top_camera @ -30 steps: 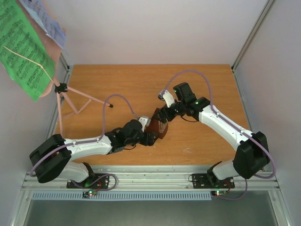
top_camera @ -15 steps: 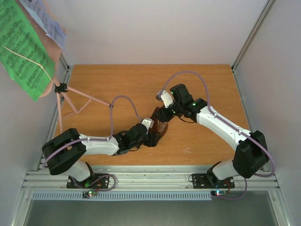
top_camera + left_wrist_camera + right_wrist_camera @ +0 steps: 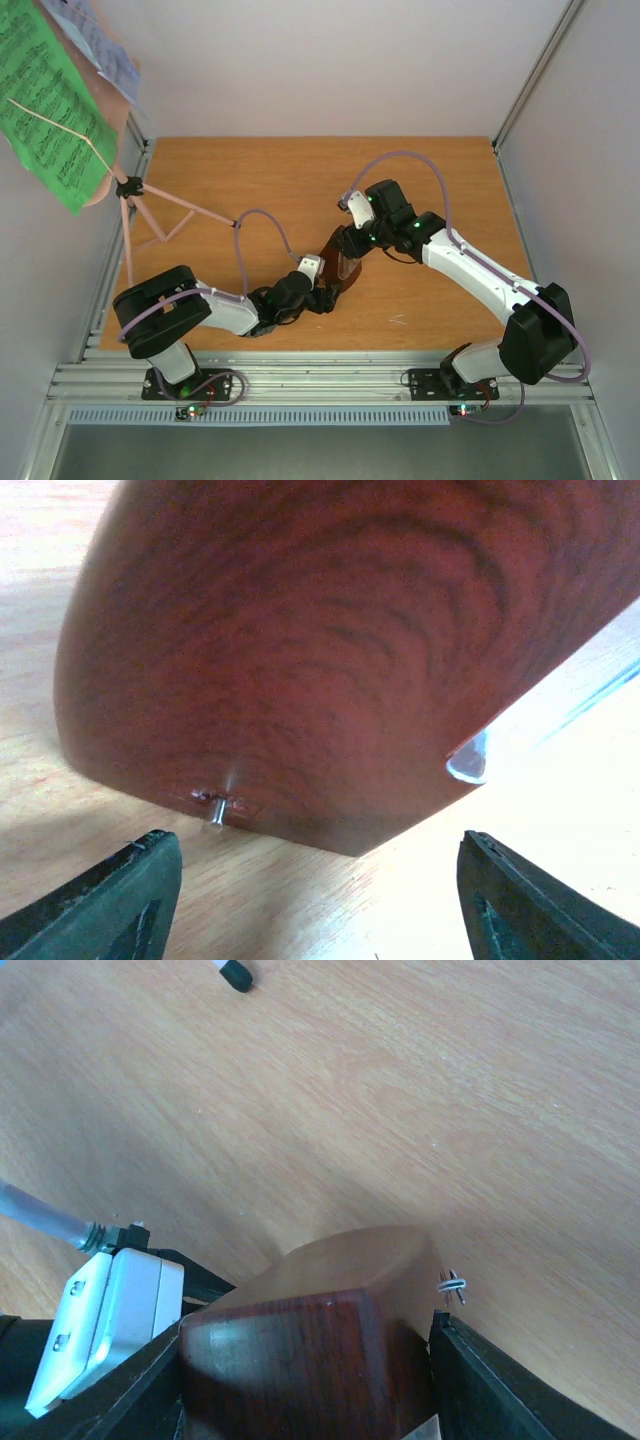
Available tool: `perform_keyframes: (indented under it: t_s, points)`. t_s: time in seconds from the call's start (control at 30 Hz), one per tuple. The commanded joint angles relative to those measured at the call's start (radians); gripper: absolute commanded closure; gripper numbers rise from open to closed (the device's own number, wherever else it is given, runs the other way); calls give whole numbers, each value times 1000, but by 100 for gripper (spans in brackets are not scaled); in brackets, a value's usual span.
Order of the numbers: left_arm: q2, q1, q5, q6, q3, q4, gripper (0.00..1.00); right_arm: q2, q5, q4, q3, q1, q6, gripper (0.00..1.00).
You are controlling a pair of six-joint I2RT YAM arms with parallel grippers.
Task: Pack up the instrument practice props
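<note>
1. Right gripper (image 3: 308, 1375): pinching the metronome (image 3: 343, 278), one dark finger flat against each side of its reddish-brown body; reaching it from 1 o'clock in the top view.
2. Left gripper (image 3: 320, 905): spread wide, holding nothing; lying low at 8 o'clock of the metronome and just beside it, both fingertips short of the wooden wall.
3. Metronome: near the middle of the table (image 3: 460, 180), between the two grippers. Clear cover (image 3: 545, 705) showing at 3 o'clock in the left wrist view; small metal pin (image 3: 213, 812) sticking out low on the brown wall. Cannot tell whether the base sits flat on the wood or is tipped.
4. Music stand (image 3: 128, 215): pink, standing on its tripod legs at the left edge of the table, at 9 o'clock of the metronome and well apart from it; one leg stretched toward 3 o'clock, ending in a black foot (image 3: 236, 224).
5. Green sheet (image 3: 50, 100) and white sheet (image 3: 100, 45): printed with music, up at the top of the stand, at 10 o'clock in the top view's far left corner, the white one behind the green.
</note>
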Motion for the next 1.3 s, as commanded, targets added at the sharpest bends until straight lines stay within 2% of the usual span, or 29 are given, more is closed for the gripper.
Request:
perform_keyframes:
  t_s: [0.0, 0.37, 0.8, 1.1, 1.27]
  points:
    - [49, -4, -15, -8, -20, 178, 23, -22, 15, -14, -11, 2, 30, 40]
    - [79, -4, -83, 31, -8, 162, 20, -19, -8, 12, -32, 2, 49, 40]
    - [123, -3, -85, 56, 46, 145, 21, -19, -23, 23, -47, 2, 58, 41]
    - [127, -3, -122, 48, 46, 156, 28, -22, -42, 39, -64, 2, 63, 41]
    - [118, -3, -132, 34, 39, 156, 35, -24, -41, 38, -69, 2, 64, 41]
